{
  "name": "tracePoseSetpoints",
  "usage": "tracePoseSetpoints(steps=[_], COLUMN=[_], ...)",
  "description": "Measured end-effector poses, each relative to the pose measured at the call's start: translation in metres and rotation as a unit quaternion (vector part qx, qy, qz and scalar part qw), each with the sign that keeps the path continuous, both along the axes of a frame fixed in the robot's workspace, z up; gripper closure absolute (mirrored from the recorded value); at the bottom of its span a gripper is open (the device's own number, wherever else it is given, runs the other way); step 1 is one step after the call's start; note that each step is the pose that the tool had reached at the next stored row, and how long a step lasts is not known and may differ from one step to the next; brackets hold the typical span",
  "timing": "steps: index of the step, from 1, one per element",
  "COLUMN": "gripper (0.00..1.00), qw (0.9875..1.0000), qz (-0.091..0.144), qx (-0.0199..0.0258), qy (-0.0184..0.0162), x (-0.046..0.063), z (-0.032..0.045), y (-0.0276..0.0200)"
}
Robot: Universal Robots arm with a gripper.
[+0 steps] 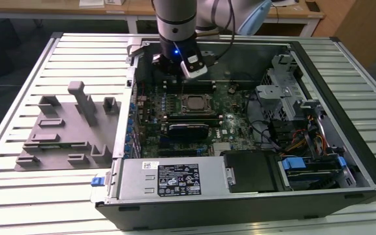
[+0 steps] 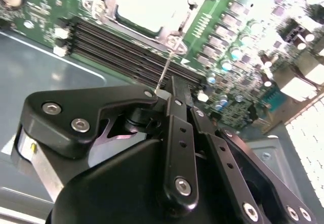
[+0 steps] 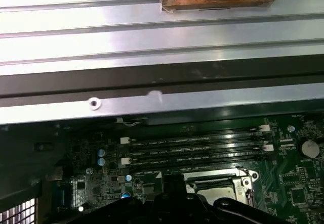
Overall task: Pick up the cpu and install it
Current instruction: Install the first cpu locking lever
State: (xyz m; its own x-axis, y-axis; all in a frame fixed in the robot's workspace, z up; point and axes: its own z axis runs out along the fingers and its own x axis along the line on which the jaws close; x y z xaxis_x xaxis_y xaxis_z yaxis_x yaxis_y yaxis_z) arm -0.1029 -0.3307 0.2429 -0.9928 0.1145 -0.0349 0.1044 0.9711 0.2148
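In the exterior view, I had the gripper low inside the open computer case, just beside the cpu, which lay seated in its socket. In the second wrist view, the claw looked pinched shut on nothing, its tip just touching the thin socket lever, so I judged locking unfinished. The first wrist view showed the cpu near the memory slots.
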Motion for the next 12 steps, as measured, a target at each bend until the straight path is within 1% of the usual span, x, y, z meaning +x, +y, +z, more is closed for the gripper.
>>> tracePoseSetpoints(steps=[5, 10, 12], gripper=[0.89, 0.89, 0.89], qw=[1.0, 1.0, 1.0], qz=[0.0, 0.0, 0.0], qx=[0.0, 0.0, 0.0001], qy=[0.0003, 0.0002, -0.0012], x=[0.012, 0.013, 0.013], z=[0.0, -0.0001, -0.0008], y=[-0.0004, -0.0004, -0.0004])
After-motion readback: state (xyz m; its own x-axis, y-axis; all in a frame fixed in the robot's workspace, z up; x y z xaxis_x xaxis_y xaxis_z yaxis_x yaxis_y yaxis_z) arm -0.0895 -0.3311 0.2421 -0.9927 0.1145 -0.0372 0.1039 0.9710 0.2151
